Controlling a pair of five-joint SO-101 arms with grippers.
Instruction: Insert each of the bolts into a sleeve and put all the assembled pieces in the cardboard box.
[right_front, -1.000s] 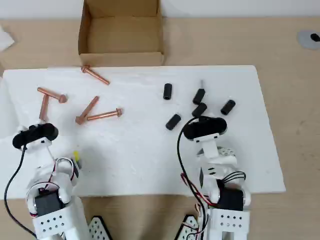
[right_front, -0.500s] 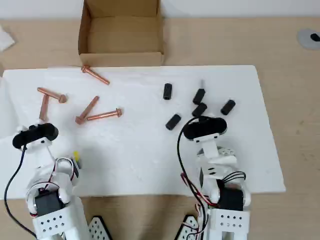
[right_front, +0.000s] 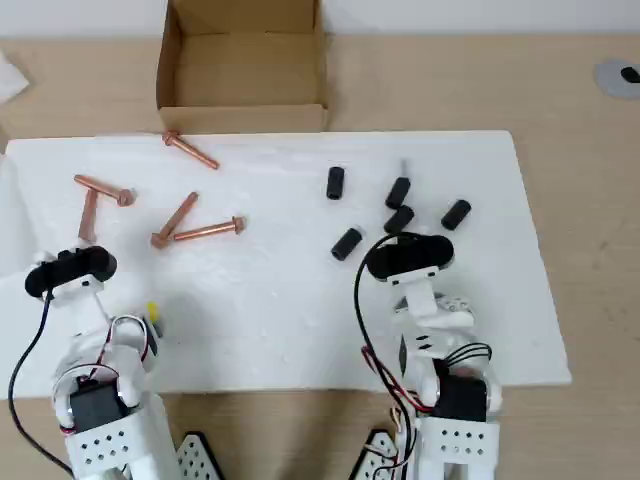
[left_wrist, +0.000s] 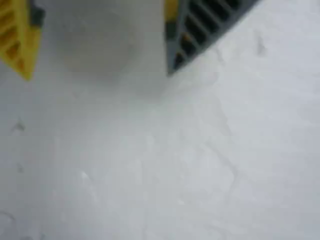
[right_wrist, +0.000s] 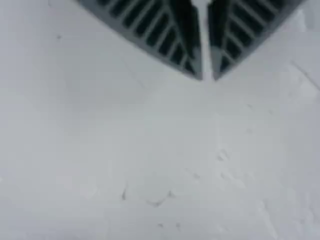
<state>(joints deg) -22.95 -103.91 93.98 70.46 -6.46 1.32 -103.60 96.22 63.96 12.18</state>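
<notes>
Tool states: left tool (left_wrist: 97, 72) spread apart over white foam pad (left_wrist: 175, 165); right tool (right_wrist: 207, 77) closed together over it.

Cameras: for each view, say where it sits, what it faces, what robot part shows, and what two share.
High view: fixed overhead, looking down at sheet, bolts, sleeves, box; left arm, right arm show.
Left wrist view: on the left wrist, facing the sheet; open left gripper shows.
Right wrist view: on the right wrist, facing the sheet; shut right gripper shows.
Shared: both wrist views see the sheet.
</notes>
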